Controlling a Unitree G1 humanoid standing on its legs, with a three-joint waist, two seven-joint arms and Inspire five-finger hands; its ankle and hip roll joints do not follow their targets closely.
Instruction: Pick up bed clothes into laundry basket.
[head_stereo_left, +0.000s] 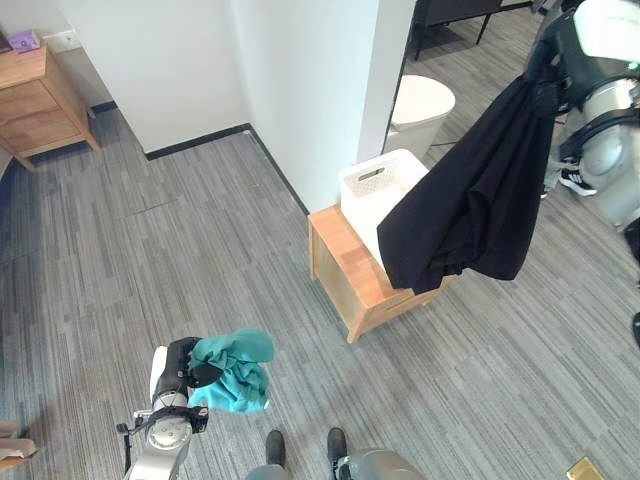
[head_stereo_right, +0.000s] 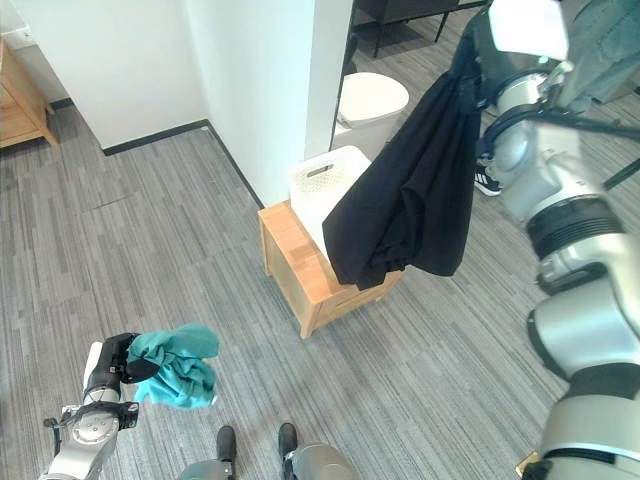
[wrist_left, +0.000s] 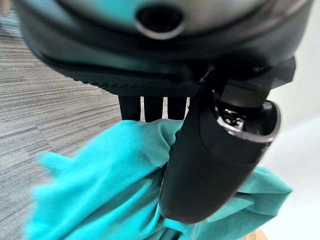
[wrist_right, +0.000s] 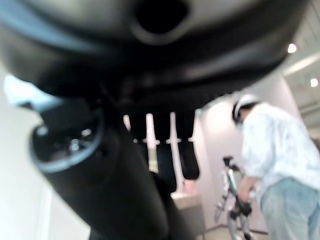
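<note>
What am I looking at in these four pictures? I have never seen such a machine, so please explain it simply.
This is a humanoid robot with two arms and dark hands. Two pictures come from cameras in its head, looking down at a grey striped floor. The other two come from cameras on its wrists, very close to each hand.

The left hand, held low, grips a crumpled teal cloth. The right hand, raised high, holds a large black garment that hangs above a white plastic laundry basket. The basket stands on a low wooden table beside a white wall. In the right wrist picture a person in a light shirt stands in the background.
</note>
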